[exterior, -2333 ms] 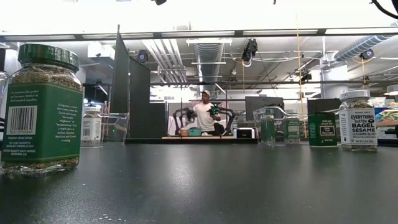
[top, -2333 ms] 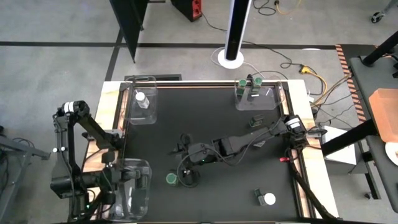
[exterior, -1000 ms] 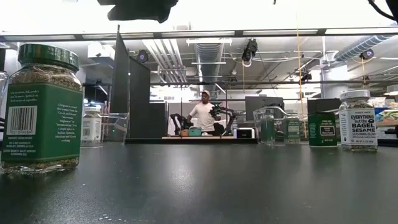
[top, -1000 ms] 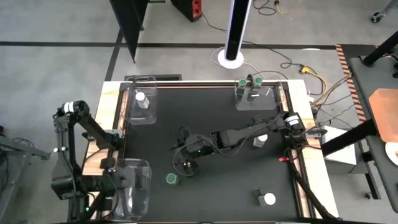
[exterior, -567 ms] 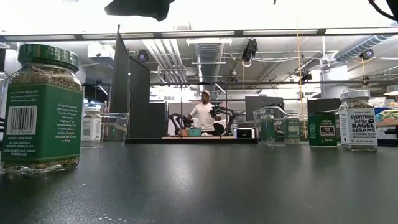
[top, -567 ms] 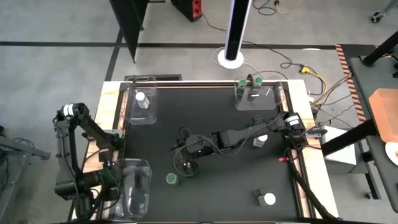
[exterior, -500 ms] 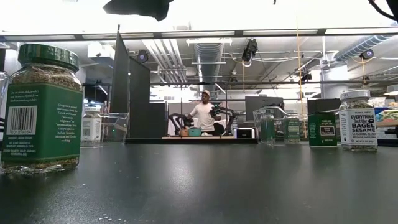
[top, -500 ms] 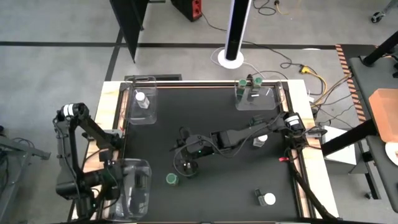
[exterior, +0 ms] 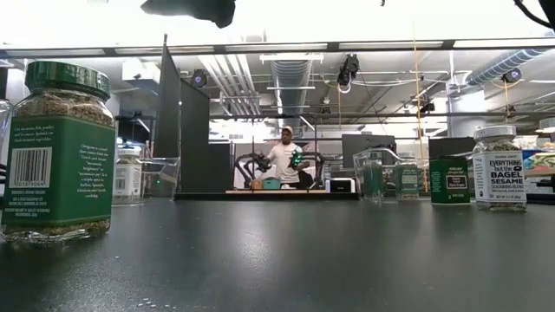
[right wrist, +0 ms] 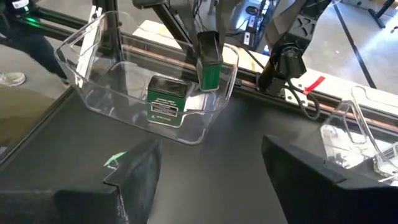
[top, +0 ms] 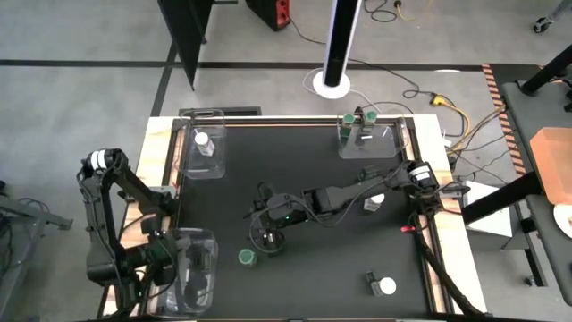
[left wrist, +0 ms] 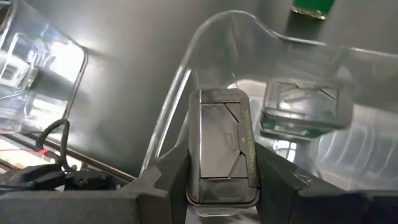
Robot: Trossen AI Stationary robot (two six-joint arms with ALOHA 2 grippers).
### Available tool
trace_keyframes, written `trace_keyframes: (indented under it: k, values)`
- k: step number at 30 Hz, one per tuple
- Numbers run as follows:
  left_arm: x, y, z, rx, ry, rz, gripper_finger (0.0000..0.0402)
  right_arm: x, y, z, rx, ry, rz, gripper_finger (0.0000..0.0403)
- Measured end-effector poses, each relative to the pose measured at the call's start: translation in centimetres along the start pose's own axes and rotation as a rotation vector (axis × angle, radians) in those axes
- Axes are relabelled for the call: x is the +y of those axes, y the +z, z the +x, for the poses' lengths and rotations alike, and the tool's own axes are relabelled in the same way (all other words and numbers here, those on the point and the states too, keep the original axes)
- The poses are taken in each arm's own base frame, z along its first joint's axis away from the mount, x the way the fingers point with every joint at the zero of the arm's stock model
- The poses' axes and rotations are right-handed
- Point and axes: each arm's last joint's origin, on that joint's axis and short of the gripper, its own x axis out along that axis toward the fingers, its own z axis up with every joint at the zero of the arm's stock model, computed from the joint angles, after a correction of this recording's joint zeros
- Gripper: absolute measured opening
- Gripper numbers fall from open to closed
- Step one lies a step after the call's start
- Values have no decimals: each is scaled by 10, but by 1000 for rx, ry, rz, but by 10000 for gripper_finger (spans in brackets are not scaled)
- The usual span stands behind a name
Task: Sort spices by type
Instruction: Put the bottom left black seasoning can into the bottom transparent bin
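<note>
**A:** How far along are we?

**B:** Partly sorted. Two green-lidded jars (top: 347, 119) stand in the far right tray (top: 389, 150), a white-lidded jar (top: 203, 141) in the far left tray (top: 214, 170), and one tin (right wrist: 166, 99) in the near left tray (right wrist: 84, 93).

**A:** And the tools?

**B:** The left tool (left wrist: 221, 180) is pinching a green tin (right wrist: 209, 73) just above that near tray. The right tool (right wrist: 211, 171) is spread and empty over the middle of the worktop (top: 340, 259). A loose green-lidded jar (top: 247, 258) sits near it, and a loose white-lidded jar (top: 386, 286) sits at the front right. I'd say several are left.
</note>
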Motion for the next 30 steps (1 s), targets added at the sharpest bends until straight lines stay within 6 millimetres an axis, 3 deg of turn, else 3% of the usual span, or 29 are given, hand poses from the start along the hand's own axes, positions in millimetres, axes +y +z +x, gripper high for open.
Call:
trace_keyframes:
  k: [11,15,22,30]
  values:
    - [-8,-4,8,-31,36,-188,118,-1,4,0,-36,-6,10,286]
    - [-10,-5,9,-39,38,-188,118,-1,4,0,-44,-8,9,288]
    - [-10,2,9,-198,0,-193,118,-1,5,0,-47,-8,7,277]
    - [5,12,1,-295,-18,-59,118,0,5,0,-51,-8,7,280]
